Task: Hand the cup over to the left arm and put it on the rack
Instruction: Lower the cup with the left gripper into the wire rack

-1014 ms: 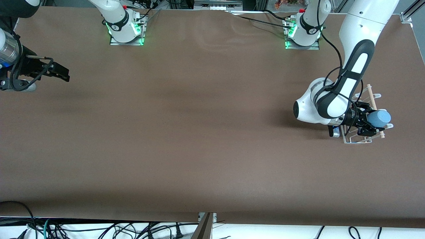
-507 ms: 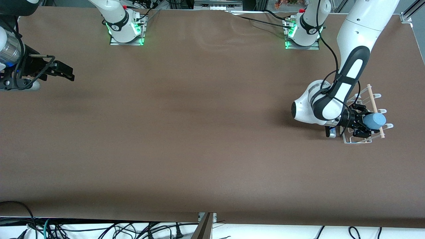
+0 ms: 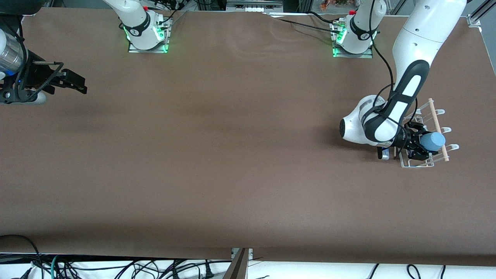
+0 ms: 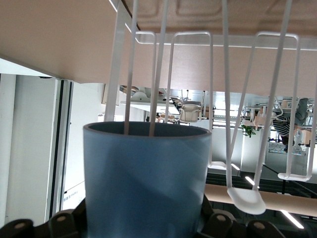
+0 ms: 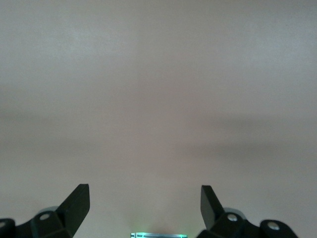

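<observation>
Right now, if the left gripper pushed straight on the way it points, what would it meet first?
The left gripper already has the cup between its fingers; straight ahead come the rack and its white wire prongs, two already inside the cup's mouth.

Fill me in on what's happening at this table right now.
The left arm has reached down to the small white wire rack at its end of the table. Its left claw is around a light-blue plastic cup held upside down over the rack, and two of the rack's prongs run into the cup's open mouth. The right arm waits at its own end, its right claw open and holding nothing.
</observation>
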{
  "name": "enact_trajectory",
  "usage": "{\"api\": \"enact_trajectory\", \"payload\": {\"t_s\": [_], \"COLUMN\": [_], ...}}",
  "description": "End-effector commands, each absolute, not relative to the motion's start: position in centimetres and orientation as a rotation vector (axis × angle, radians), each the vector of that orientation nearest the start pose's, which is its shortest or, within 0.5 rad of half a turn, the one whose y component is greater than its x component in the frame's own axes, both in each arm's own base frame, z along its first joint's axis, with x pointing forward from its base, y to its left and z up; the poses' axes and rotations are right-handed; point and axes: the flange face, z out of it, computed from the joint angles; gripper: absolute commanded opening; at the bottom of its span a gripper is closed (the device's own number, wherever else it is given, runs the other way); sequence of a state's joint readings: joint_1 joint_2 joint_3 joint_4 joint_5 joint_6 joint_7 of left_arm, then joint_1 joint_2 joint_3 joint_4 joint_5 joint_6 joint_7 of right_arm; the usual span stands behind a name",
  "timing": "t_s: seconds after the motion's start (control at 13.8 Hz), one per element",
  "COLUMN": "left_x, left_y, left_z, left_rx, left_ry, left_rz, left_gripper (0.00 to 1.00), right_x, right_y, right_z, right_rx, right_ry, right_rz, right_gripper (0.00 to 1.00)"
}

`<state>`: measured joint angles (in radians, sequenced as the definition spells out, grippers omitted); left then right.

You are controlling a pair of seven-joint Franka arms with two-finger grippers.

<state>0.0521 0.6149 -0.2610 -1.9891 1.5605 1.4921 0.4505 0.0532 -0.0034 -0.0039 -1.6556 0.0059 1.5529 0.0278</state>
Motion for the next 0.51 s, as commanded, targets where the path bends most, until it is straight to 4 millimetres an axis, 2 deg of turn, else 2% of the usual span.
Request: {"api": "enact_trajectory", "payload": {"t_s": [0.0,0.29,0.43], "left_x": [56.8,57.3,57.5], "left_y": [-0.2,-0.3,-1.2], "left_z": [18.5,20.8,22.3], "left_rx": [-1.211,-1.260,-1.351], "left_ry": [1.250,1.216,1.194], "left_rz": [0.984,0.967,0.966], "left_gripper": [1.00,1.00,1.00], "right_x": [55.2,55.3,55.4], "right_y": [2.8,2.8,3.0], "right_z": [59.3,59.5,60.5], "right_rx": [-3.120,-3.120,-3.120], "right_ry": [-0.045,-0.045,-0.050], "right_rz": [0.140,0.128,0.095], "right_gripper": [0.99,0.99,0.99]}}
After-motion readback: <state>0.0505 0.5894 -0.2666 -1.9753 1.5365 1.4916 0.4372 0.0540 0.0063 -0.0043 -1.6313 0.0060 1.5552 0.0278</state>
